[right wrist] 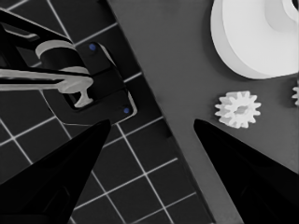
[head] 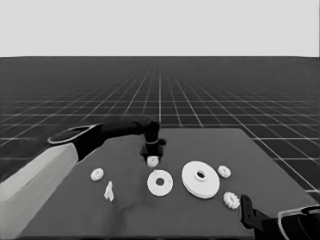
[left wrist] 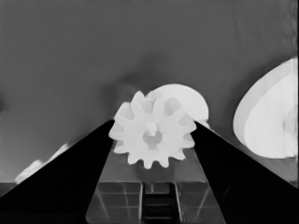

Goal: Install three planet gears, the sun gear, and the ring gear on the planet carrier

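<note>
**Planet gear held above the counter: risks at placement**

Planet gear, pinched by its toothed rim between the left jaws, hangs clear of the counter, with its bore facing the wrist camera. The smaller round part, the planet carrier, lies just below and ahead of these jaws and bears no gears yet. The larger round part, the ring gear, sits beside it, farther from the jaws. Three more gears rest loose on the counter: one near a thin white piece, two to the right of the larger round part. The right jaws wait, spread and empty, at the counter's corner, close to the nearer of those gears.

Likely hazards, as a judgement: the grip bears only on tooth tips, so the gear may twist or slip during descent. If the bore is off-centre from its seat, the gear could land tilted on the carrier's face. A hard touchdown might push the unfixed carrier toward the larger round part.
</note>
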Available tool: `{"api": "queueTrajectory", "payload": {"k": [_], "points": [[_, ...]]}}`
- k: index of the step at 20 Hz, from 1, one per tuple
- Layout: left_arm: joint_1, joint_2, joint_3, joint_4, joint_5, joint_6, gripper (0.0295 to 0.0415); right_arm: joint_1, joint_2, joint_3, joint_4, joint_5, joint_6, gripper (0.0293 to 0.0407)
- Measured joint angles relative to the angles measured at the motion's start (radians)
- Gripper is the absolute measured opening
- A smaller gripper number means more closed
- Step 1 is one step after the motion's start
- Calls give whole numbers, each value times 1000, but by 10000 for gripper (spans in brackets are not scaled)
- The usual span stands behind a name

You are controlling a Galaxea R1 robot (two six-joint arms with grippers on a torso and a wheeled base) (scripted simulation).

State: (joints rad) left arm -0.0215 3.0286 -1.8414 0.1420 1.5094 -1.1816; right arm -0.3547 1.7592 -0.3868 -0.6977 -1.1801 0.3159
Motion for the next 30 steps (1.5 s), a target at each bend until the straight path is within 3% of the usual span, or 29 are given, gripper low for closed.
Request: {"api": "queueTrajectory", "payload": {"k": [6, 9, 16, 18, 19, 26, 28, 30], "points": [[1, 29, -14, 2, 3, -18, 312, 0, 0, 0, 0, 0, 0, 385], [117, 57, -101, 105, -51, 30, 312, 0, 0, 0, 0, 0, 0, 385], [143, 68, -134, 127, -69, 47, 312, 0, 0, 0, 0, 0, 0, 385], [144, 69, -135, 128, -70, 47, 372, 0, 0, 0, 0, 0, 0, 385], [144, 69, -135, 128, -70, 47, 381, 0, 0, 0, 0, 0, 0, 385], [144, 69, -135, 128, -70, 47, 385, 0, 0, 0, 0, 0, 0, 385], [54, 36, -37, 51, -17, -7, 385, 0, 0, 0, 0, 0, 0, 385], [17, 31, -20, 20, -3, -16, 385, 0, 0, 0, 0, 0, 0, 385]]}}
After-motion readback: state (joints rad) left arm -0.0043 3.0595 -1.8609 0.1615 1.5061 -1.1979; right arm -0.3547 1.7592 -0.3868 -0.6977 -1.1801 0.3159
